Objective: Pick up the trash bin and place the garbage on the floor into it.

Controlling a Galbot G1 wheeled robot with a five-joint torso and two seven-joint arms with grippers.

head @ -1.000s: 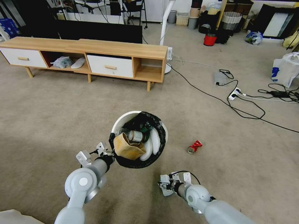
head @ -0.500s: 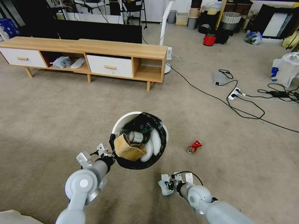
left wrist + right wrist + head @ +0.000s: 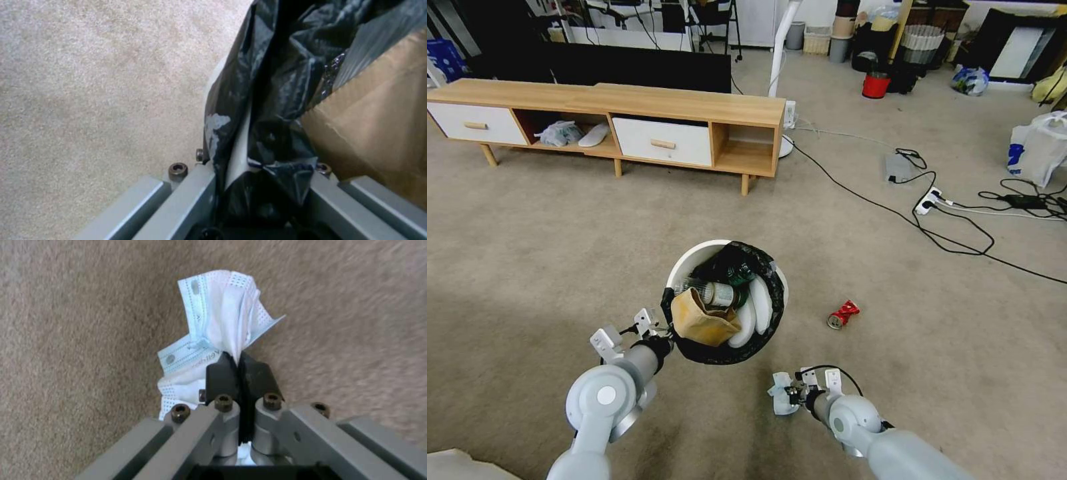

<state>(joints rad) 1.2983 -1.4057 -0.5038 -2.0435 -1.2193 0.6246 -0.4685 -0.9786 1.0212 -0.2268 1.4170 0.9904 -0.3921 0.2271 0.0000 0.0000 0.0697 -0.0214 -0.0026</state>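
The white trash bin, lined with a black bag, hangs tilted above the carpet floor. My left gripper is shut on its near rim. Inside lie a brown paper carton, a bottle and white pieces. My right gripper is low over the carpet, right of the bin, shut on a crumpled white-and-blue face mask. A crushed red can lies on the carpet to the right of the bin.
A long wooden cabinet stands ahead. Black cables and a power strip run across the right side. A large white plastic bag and a red bucket sit farther back. Open carpet surrounds the bin.
My right arm has drifted slightly to the right and its gripper has closed on the mask. The left arm and the bin have barely moved.
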